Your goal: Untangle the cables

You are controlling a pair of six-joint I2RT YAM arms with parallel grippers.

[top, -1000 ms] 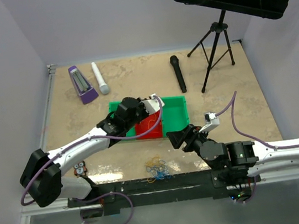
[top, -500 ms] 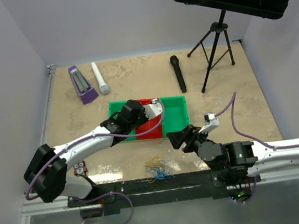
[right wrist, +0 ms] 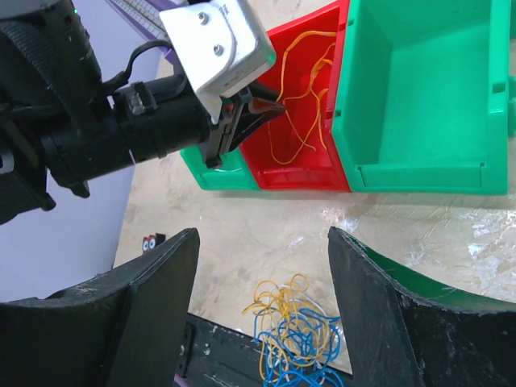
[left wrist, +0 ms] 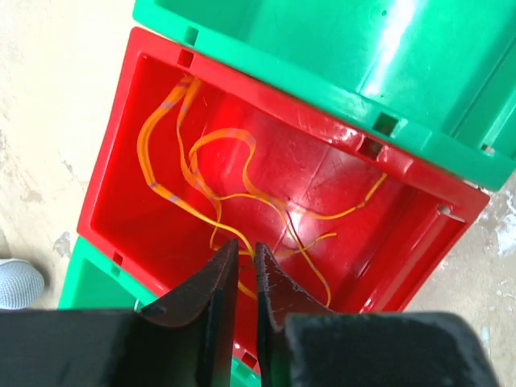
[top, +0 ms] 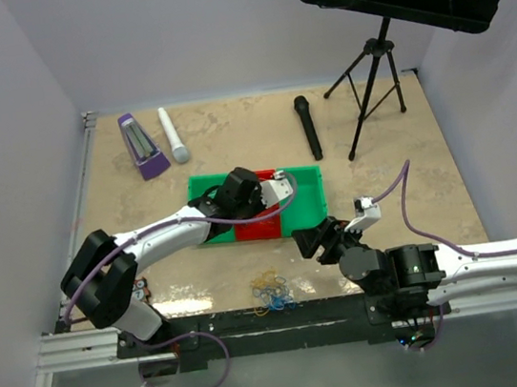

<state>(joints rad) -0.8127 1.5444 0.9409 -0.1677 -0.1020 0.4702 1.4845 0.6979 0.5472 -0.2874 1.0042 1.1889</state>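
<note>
Blue and yellow cables, thin tangled loops

Left arm and right arm: white moulded link shells, black joint housings. Thin purple hose runs along each. White boxy wrist block on the left arm bears two screws. Left gripper fingers: black, tapered, matte.

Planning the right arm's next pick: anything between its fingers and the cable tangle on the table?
Nothing visible. The right gripper is open; only bare table lies between it and the cables. The red bin sits farther back.
</note>
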